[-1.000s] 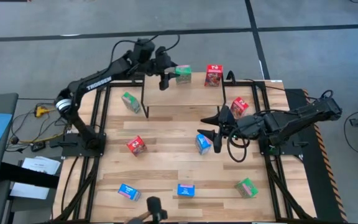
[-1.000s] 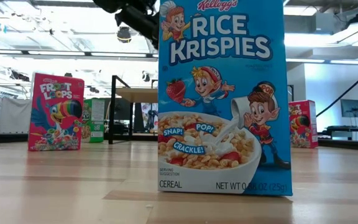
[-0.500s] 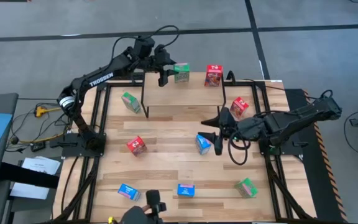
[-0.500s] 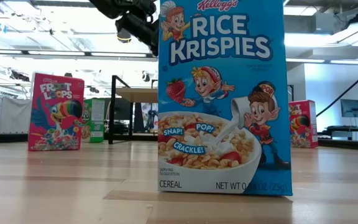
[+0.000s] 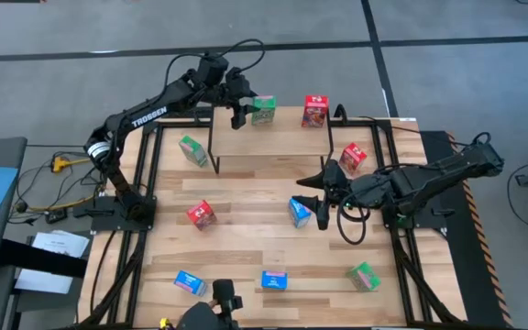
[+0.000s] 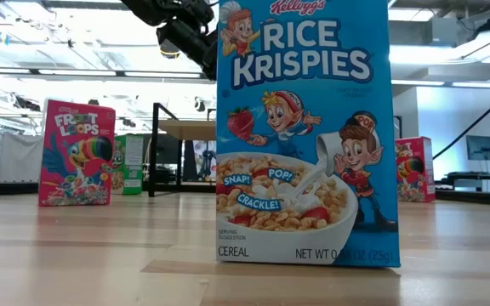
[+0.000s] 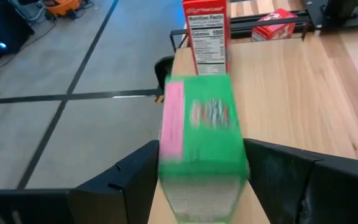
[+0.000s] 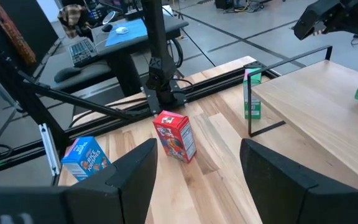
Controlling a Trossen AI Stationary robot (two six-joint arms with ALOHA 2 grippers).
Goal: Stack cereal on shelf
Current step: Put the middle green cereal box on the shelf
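The shelf [image 5: 273, 137] is a light board on black legs at the table's far side. A red cereal box [image 5: 315, 111] stands on its far edge. My left gripper [image 5: 238, 108] reaches to the shelf's far edge, near its middle, and is starting to open around a green cereal box [image 7: 202, 140]. My right gripper [image 5: 316, 209] hovers open mid-table, just right of a blue box [image 5: 298, 212] that it does not touch. In the right wrist view its fingers [image 8: 135, 177] stand wide apart. My left gripper has the green box between its two fingers, one on each broad face [image 7: 164, 155], coming level from the table's left. The box stays upright at the shelf's far edge, just left of its middle. Whether its base rests on the board, I cannot tell.
Loose boxes stand on the table: red [image 5: 201, 214], red [image 5: 353, 158], green [image 5: 191, 149] by the shelf's left leg, green [image 5: 363, 275], blue, blue [image 5: 189, 282] and blue [image 5: 274, 280]. A blue box [image 6: 303, 132] fills the low view.
My left gripper has carried the green box a short way toward the table's left along the shelf's far edge, and now begins to open. The right arm has kept still.
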